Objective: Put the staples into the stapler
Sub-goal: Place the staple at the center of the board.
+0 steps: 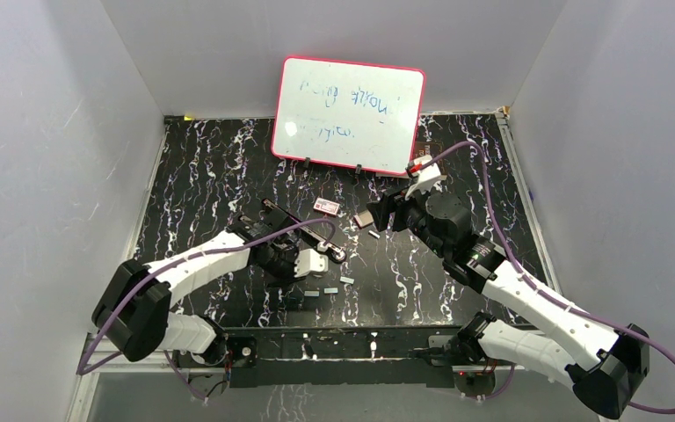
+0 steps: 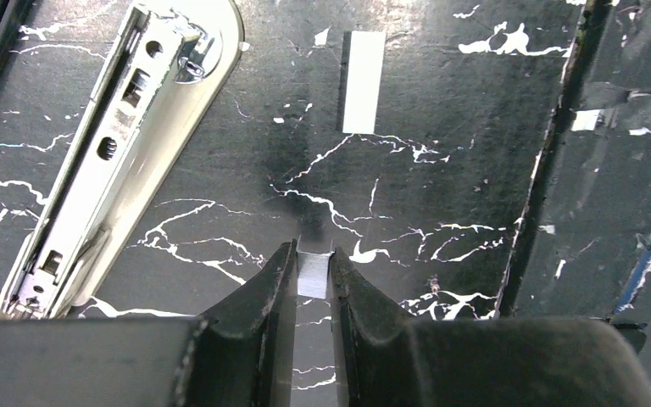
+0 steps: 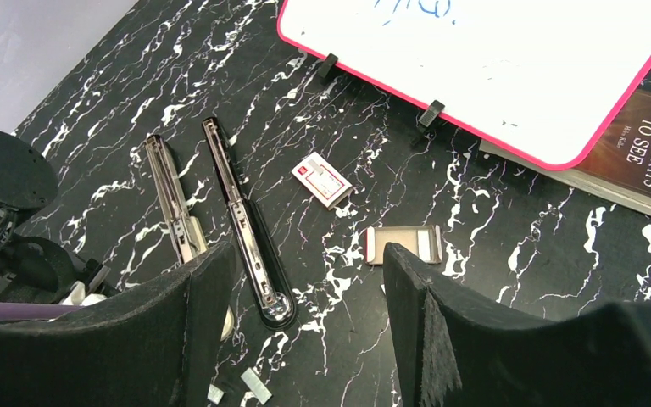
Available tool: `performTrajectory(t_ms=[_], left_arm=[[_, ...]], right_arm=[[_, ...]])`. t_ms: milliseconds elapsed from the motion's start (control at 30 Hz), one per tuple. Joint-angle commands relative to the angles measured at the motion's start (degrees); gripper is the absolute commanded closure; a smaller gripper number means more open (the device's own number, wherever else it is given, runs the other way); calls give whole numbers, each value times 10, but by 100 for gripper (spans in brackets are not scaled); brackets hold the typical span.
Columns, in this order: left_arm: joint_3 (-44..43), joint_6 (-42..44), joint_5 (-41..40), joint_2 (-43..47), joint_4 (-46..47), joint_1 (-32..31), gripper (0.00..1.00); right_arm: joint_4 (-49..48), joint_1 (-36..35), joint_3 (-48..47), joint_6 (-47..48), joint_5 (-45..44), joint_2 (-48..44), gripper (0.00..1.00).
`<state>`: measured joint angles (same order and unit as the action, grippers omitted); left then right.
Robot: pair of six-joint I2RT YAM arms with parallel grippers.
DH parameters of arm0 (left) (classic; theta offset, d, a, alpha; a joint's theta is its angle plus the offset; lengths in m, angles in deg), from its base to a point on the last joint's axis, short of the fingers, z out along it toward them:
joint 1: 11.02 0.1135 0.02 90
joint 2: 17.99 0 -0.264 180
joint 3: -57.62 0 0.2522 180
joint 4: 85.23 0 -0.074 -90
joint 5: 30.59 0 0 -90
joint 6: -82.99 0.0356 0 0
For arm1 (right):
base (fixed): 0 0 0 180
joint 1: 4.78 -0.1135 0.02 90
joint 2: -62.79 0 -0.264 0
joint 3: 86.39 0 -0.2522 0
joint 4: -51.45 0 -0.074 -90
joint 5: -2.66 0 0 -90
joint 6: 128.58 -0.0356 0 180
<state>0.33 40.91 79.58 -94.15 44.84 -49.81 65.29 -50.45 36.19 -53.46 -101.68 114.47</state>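
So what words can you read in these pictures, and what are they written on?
"THREE DAYS TO SEE": on the cover of the dark book lying by the whiteboard. A smaller line under it is too tiny to read.
Blue handwriting on the whiteboard: too faint and smudged to read.
Print on the small white box with the red label: too small to read.
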Motion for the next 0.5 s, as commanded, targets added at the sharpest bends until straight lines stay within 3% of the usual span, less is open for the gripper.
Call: performTrajectory(t_ms=[0,267,467], left_arm=[[10,13,-10,-13,7,-4,99],[22,7,-19,-45,24,-8,94],[31,0,-21,-45,34,-10,80]], right_arm=[[-16,-1,-4,-7,-13,-13,27],[-11,-1,-2,-16,-19,-13,27],[1,-1,0,-27,-40,-10,27]])
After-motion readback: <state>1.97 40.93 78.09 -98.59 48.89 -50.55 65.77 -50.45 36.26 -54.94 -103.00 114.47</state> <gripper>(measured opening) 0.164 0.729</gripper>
